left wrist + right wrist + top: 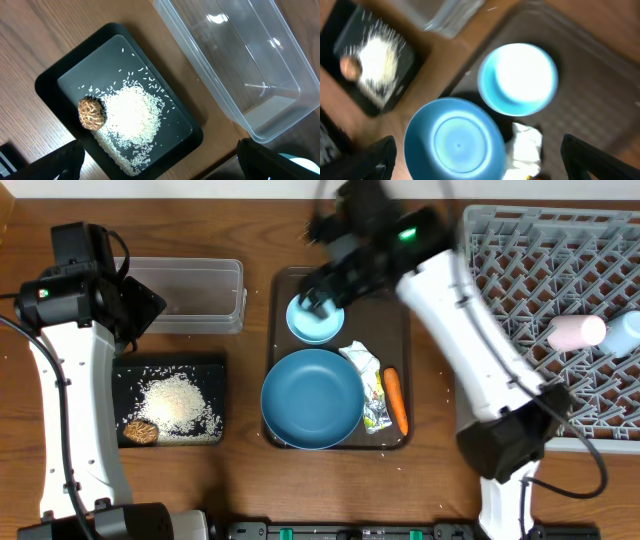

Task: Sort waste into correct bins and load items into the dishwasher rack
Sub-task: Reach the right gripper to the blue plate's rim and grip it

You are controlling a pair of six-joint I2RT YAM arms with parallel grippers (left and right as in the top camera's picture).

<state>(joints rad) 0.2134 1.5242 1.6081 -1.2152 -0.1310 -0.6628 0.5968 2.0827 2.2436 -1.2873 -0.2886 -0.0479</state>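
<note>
The right gripper (322, 298) hung over the bowl (314, 320) at the far end of the brown tray (280, 330), jaws wide and holding nothing. The plate (312, 398), wrapper (367, 380) and carrot (396, 400) lay on that tray too. Left of the tray, the left gripper (140, 310), jaws wide and empty, hung by the tub (190, 295) and the black tray (125, 375) of rice (180, 405).
</note>
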